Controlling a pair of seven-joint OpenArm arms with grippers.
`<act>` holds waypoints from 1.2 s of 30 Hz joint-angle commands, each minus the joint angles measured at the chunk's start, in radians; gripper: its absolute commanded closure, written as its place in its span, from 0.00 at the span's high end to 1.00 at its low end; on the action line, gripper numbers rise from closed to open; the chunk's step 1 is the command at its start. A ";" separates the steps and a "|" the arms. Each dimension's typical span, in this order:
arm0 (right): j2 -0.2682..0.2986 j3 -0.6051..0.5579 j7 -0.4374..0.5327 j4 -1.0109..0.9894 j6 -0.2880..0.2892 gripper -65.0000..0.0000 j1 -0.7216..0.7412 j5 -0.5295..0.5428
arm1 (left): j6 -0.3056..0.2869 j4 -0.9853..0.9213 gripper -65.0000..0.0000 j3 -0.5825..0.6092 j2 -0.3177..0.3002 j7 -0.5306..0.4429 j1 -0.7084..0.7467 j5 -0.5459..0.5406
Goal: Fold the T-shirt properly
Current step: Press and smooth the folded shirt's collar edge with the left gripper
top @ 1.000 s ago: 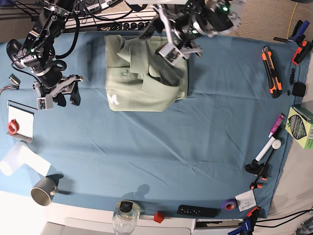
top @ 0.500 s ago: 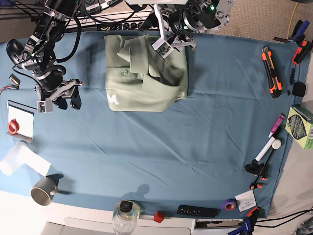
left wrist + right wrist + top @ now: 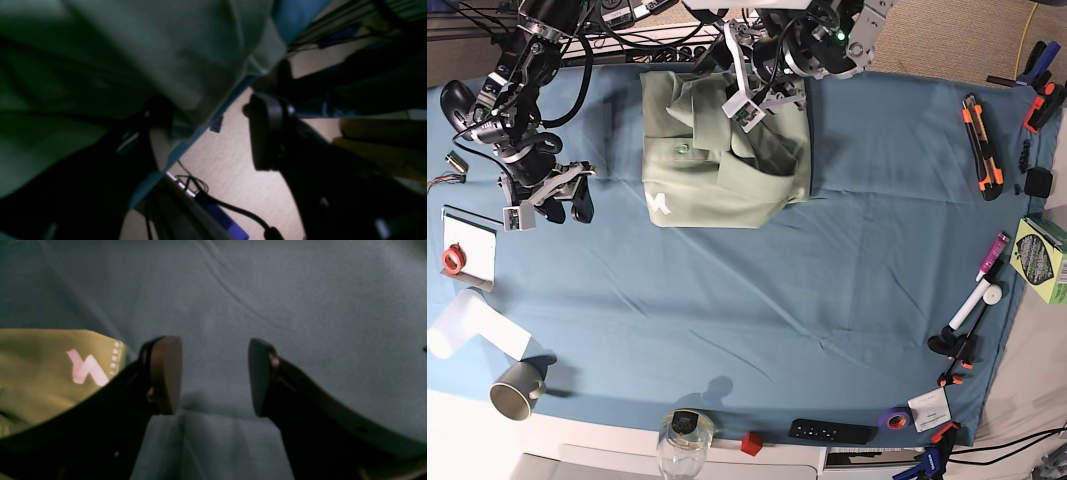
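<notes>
Left wrist view gives us our left gripper [image 3: 213,133] with jaws spread wide and nothing between them, one finger [image 3: 267,131] out over the floor, the other dark against the far edge of the T-shirt [image 3: 722,150]. Our right gripper [image 3: 215,375] is likewise spread wide and empty, above bare table cloth [image 3: 757,300] just beside the shirt's logo corner. The shirt lies at the cloth's far edge in a rough rectangle with loose, uneven top layers. We judge that closing here could pinch cloth along with shirt, or catch only one layer and drag the fold open.
</notes>
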 commanded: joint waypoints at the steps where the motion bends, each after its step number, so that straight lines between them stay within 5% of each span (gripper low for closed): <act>1: 0.015 0.002 0.023 0.014 0.003 0.49 0.014 0.017 | -0.011 0.009 0.53 0.003 0.005 -0.015 0.002 -0.026; 5: 0.015 0.002 0.023 0.014 0.003 0.49 0.014 0.017 | -0.022 -0.005 0.41 0.003 0.005 -0.015 0.002 -0.059; 10: 0.014 0.002 0.023 0.014 0.003 0.49 0.014 0.017 | -0.045 -0.005 0.00 0.003 0.004 -0.016 0.002 -0.056; 14: 0.014 0.002 0.022 0.014 0.003 0.49 0.014 0.017 | -0.063 -0.005 0.00 0.003 0.002 0.023 -0.001 -0.055; 21: 0.014 0.002 0.023 0.014 0.003 0.49 0.014 0.017 | -0.083 0.022 0.00 0.003 -0.010 0.265 -0.066 -0.044; 36: 0.014 0.002 0.022 0.014 0.003 0.49 0.014 0.016 | -0.028 0.237 0.00 0.002 -0.169 0.263 -0.080 0.189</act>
